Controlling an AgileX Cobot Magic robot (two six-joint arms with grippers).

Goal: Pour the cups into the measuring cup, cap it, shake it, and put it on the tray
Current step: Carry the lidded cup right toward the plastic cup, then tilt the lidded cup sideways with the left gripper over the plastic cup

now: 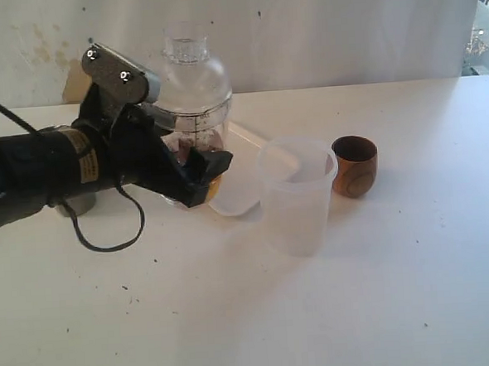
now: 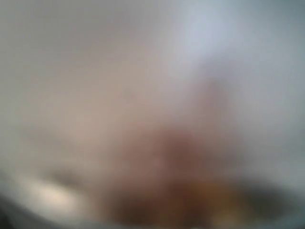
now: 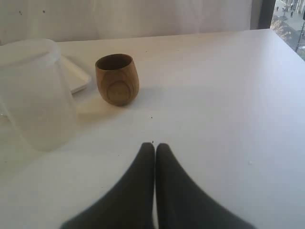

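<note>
The clear measuring cup (image 1: 193, 124) with its black scale stands upright over the near end of the white tray (image 1: 239, 197), a clear dome cap (image 1: 189, 70) on top and dark reddish liquid at its bottom. My left gripper (image 1: 200, 167) reaches in from the left, its black jaws closed around the cup's lower part. The left wrist view is only a blur. The brown wooden cup (image 1: 355, 165) (image 3: 117, 78) stands upright to the right. A bit of the steel tumbler (image 1: 78, 203) shows behind the left arm. My right gripper (image 3: 155, 146) is shut and empty, low over the table.
A frosted translucent tub (image 1: 297, 195) (image 3: 35, 93) stands between the tray and the wooden cup, close in front of the tray's corner (image 3: 78, 76). A black cable (image 1: 107, 241) hangs in a loop under the left arm.
</note>
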